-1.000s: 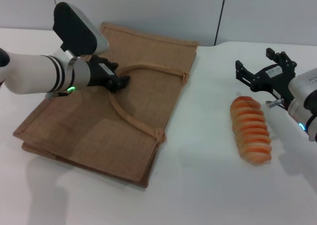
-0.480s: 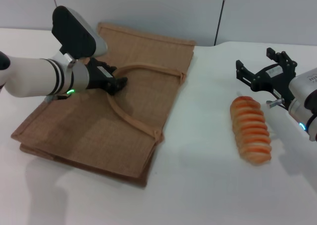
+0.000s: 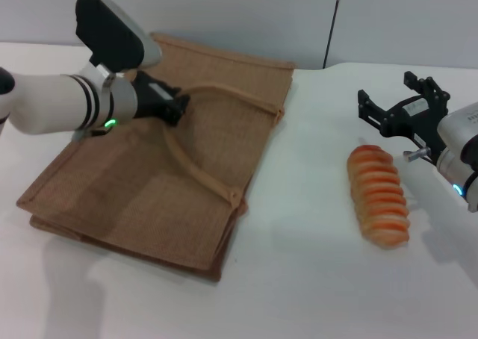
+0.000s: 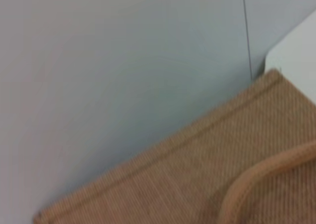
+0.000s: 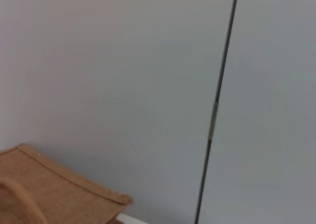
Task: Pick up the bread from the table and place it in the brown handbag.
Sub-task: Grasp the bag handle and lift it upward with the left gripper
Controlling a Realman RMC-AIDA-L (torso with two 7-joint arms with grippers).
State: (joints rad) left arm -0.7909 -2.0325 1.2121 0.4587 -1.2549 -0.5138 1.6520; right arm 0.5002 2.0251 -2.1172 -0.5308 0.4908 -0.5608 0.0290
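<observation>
Probably the bread point(image 3: 379, 196) is light, stiff and glossy, so grip across its ridged middle. Right tool point(image 3: 399, 113) gapes empty just beyond it; left tool point(image 3: 173, 109) clamps the bag point(image 3: 127, 197) handle point(image 3: 196, 173).

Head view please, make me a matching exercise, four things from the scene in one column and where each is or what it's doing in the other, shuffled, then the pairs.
Things:
1. bread
2. brown handbag
3. left gripper
4. right gripper

States:
A. shut on the bag's handle
B. open, above the table behind the loaf
C. lying flat, on the robot's left
D. lying free, on the robot's right

Pairs: 1-D, 2-C, 3-A, 4-B
</observation>
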